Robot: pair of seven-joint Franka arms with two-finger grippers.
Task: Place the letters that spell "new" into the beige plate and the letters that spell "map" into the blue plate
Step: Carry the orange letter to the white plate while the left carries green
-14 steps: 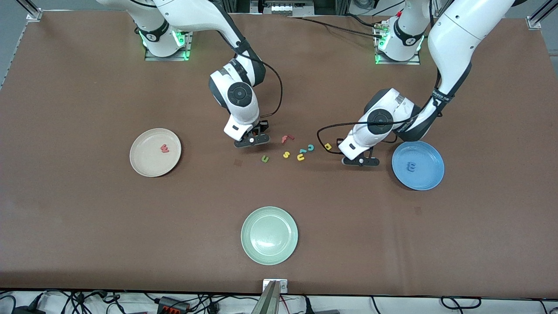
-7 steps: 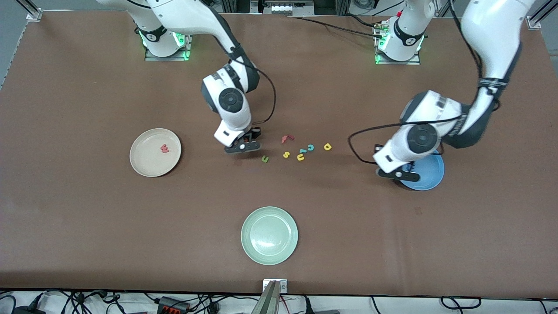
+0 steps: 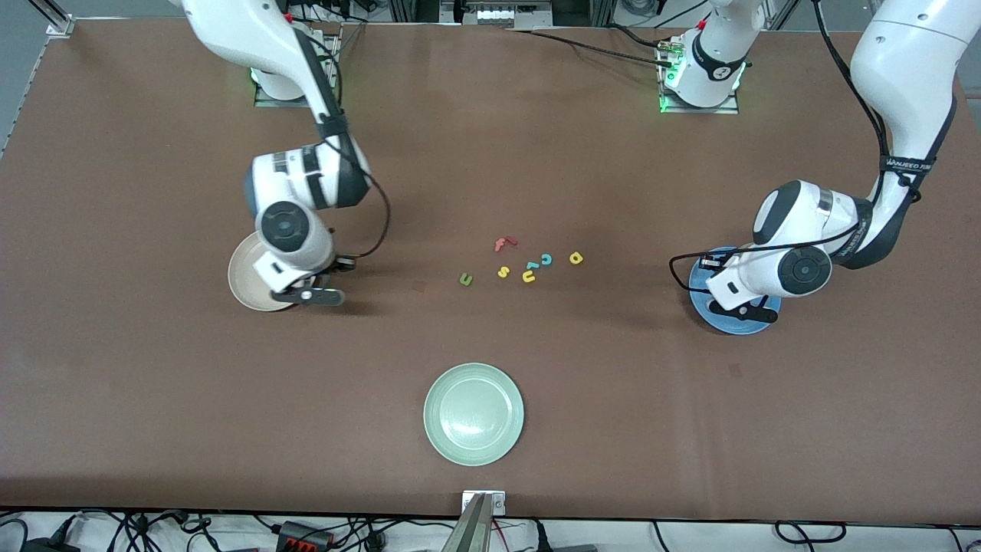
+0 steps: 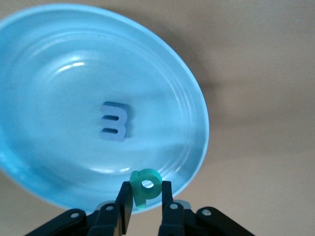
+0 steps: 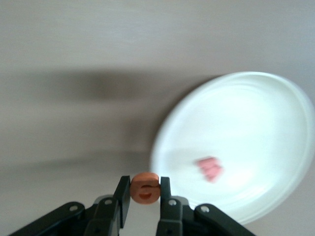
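Small teal foam letter "p" point(image 4: 145, 186): light, soft, compressible; pinched flat-faced between the left gripper point(image 4: 146, 204) fingers, over the round medium-blue plate point(image 4: 194, 103), blue foam "m" point(image 4: 114, 121) lying below. Small orange foam "e" point(image 5: 144, 187): likewise nipped in the right gripper point(image 5: 144, 201), just short of the cream-beige round plate point(image 5: 275, 93) holding red-pink "w" point(image 5: 210, 168). Both grips visible in wrist views only; remaining green "n" point(image 3: 465, 280) and yellow "a" point(image 3: 575, 258) in front view only.

"m" point(image 4: 114, 121) in blue plate point(image 4: 49, 44), "w" point(image 5: 210, 168) in beige plate point(image 5: 256, 113)

Teal p point(image 4: 145, 186), blue m point(image 4: 114, 121) & plate point(image 4: 192, 98); orange e point(image 5: 144, 187).
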